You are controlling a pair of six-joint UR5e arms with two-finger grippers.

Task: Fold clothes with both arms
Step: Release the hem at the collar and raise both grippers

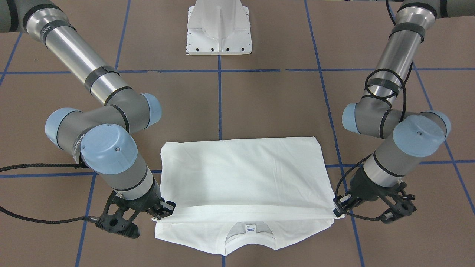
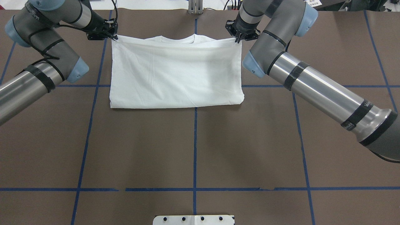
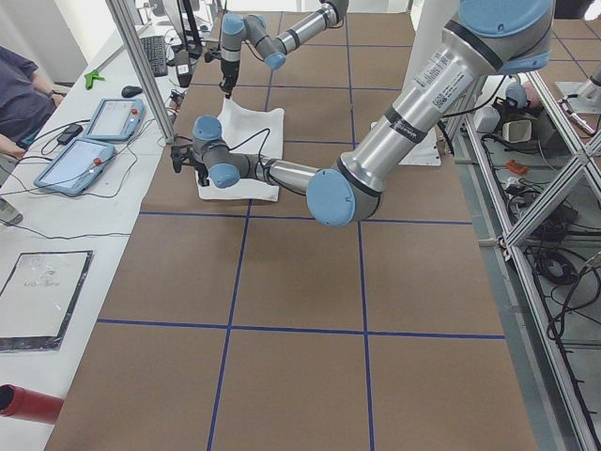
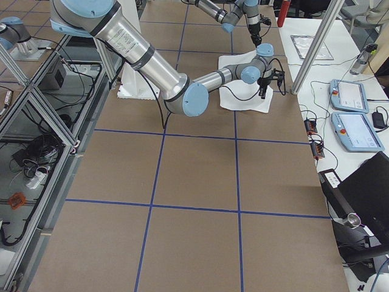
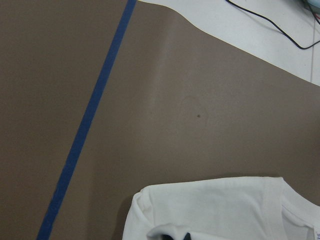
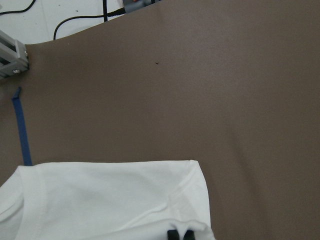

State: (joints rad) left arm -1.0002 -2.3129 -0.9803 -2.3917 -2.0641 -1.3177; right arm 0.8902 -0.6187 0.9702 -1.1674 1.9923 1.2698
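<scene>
Looking at a white shirt [image 1: 241, 174], half folded on the table [image 1: 259, 104], well out from the pedestal base [image 1: 219, 33], collar end farthest from it. Probably soft, light and limp; likely to sag and slide over itself. Best pinched at the corners of the folded-over edge. Gripped there by left gripper [image 1: 339, 210] and right gripper [image 1: 163, 213], each clamped on one corner.

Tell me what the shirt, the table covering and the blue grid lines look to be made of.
The shirt: soft matte white fabric, probably cotton knit; it creases, drapes and shows stitched hems. The table covering: flat matte brown sheet, likely paper or card, wavy at its edge. The grid lines: blue adhesive tape, seemingly, with small breaks.
</scene>
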